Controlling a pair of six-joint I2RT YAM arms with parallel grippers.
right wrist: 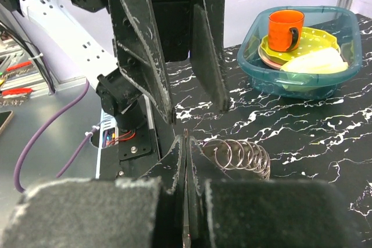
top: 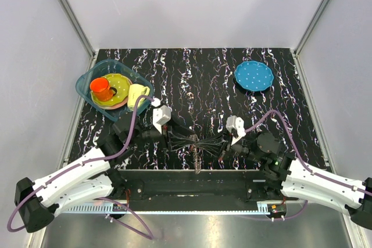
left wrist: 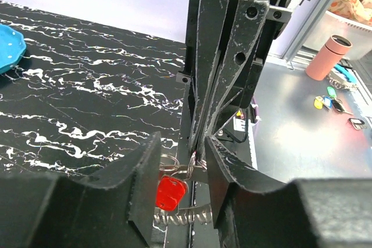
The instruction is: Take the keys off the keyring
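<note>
The keyring (top: 195, 142) is a shiny, springy wire coil held between my two grippers near the table's front edge. In the left wrist view a small red key (left wrist: 171, 193) hangs from thin rings, with a stretched wire coil (left wrist: 183, 218) below it. My left gripper (left wrist: 183, 143) is open, its jaws on either side of the red key. My right gripper (right wrist: 185, 140) is shut on a thin metal part of the keyring, and the coil (right wrist: 238, 158) lies just to its right. In the top view the left gripper (top: 177, 139) faces the right gripper (top: 220, 143).
A teal bin (top: 82, 85) at the back left holds an orange cup (top: 101, 88), a yellow plate and a pale cup. A blue dotted plate (top: 253, 75) lies at the back right. Off the table, a pink bottle (left wrist: 328, 56) and loose coloured keys (left wrist: 331, 100) lie on the metal bench.
</note>
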